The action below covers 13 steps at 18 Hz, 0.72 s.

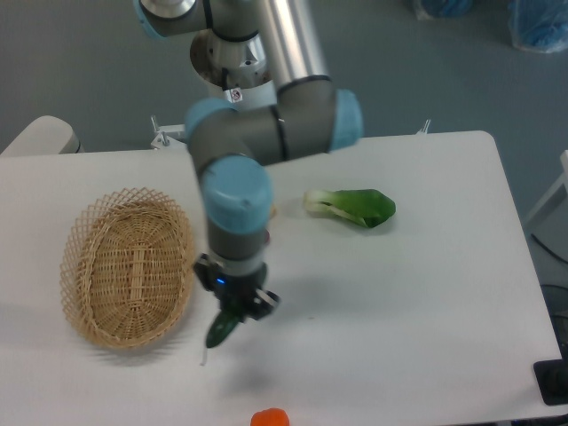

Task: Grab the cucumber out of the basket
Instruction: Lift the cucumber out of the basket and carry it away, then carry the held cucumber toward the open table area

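Camera shows your gripper (232, 312) clamped on the cucumber (221, 327), hanging clear of the basket (130, 266) at its 4 o'clock. Pickup looks done; next, hold grip steady.

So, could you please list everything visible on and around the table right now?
basket: one, tan wicker, left side of the table, nothing in it.
cucumber: one, dark green, held by the tool, right of the basket.
bok choy: one, green with white stem, centre-right of the table.
orange item: one, orange, at the table's front edge, partly cut off.
table: one, white.
arm: one, grey with blue joints, reaching over the table.
tool: one, dark, shut on the cucumber.
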Motion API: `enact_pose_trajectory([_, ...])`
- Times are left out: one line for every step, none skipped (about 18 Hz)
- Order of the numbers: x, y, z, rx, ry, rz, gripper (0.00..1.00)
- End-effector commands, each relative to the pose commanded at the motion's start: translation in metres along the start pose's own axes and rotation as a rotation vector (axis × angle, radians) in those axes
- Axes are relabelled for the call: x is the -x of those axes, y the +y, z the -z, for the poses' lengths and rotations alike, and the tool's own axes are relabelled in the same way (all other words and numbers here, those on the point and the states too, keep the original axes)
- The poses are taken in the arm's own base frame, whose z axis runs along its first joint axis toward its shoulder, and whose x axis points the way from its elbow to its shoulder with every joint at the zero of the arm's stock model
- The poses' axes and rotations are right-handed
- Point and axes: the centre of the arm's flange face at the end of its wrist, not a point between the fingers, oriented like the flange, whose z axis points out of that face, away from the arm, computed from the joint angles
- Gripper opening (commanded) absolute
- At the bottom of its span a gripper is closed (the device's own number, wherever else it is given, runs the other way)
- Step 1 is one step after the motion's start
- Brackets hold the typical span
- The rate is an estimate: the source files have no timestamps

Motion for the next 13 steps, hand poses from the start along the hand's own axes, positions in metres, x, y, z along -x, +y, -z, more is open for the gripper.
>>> enact_pose_trajectory([0.012,0.008,-0.003,0.006,0.001,-0.032,0.08])
enact_pose_trajectory([0.023,0.013,-0.007,0.010,-0.002,-0.061,0.08])
enact_pose_trajectory([0.036,0.021,-0.009,0.016,-0.006,-0.079,0.08])
enact_pose_trajectory([0.047,0.028,-0.007,0.019,-0.014,-0.085,0.07])
enact_pose_trajectory([0.056,0.032,-0.008,0.022,-0.020,-0.094,0.07])
enact_pose_trajectory([0.066,0.035,-0.009,0.028,-0.026,-0.104,0.07])
enact_pose_trajectory([0.077,0.037,-0.012,0.040,-0.034,-0.117,0.08])
enact_pose_trajectory([0.086,0.039,-0.015,0.050,-0.040,-0.131,0.08])
enact_pose_trajectory([0.096,0.041,-0.020,0.056,-0.044,-0.141,0.08])
enact_pose_trajectory([0.104,0.041,-0.027,0.057,-0.045,-0.144,0.08])
enact_pose_trajectory([0.113,0.045,-0.031,0.061,-0.047,-0.139,0.08])
enact_pose_trajectory([0.124,0.053,-0.032,0.070,-0.053,-0.139,0.08])
enact_pose_trajectory([0.129,0.054,-0.034,0.071,-0.054,-0.162,0.08])
